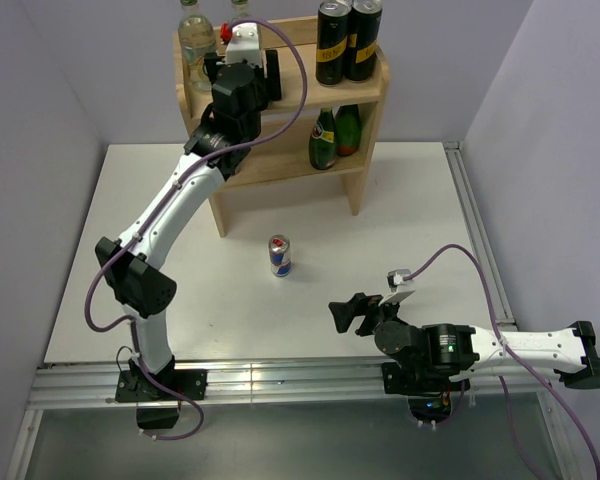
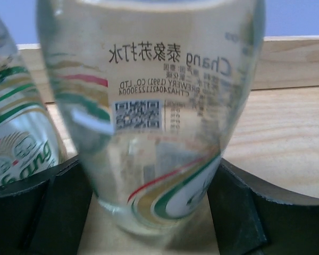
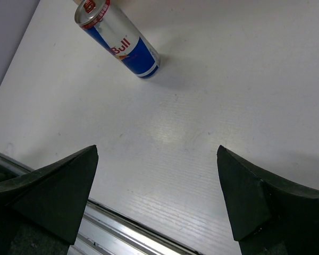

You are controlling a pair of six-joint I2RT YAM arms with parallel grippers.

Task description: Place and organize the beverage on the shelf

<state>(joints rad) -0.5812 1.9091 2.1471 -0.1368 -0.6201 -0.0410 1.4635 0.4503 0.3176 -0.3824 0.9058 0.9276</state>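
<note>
Seven drinks show, and six of them are at your shelf (image 1: 340,93); the seventh, a blue-and-silver can (image 1: 279,256), stands upright on the white table (image 1: 400,220) near the front of the shelf, not touching it. Your left gripper (image 2: 154,210) is up at the left end of the top board, open around a clear bottle (image 2: 149,106); from the left wrist you see its dark fingers (image 2: 53,212) on both sides of the bottle near its foot, and the bottle upright with its base down at the wood; whether it rests there, you cannot tell from these views. A second clear bottle (image 2: 13,133) stands just beside it at the left of that view, near the one between the open fingers but not clearly touching. At the right end of the top board two dark cans (image 1: 332,40) stand side by side, touching; on the lower tier beneath them two green bottles (image 1: 324,140) stand close together. Your right gripper (image 3: 157,154) hangs low over the near part of the table with its jaws spread wide and nothing between them; the can shows ahead of it in the right wrist view, well apart from both fingertips.
</note>
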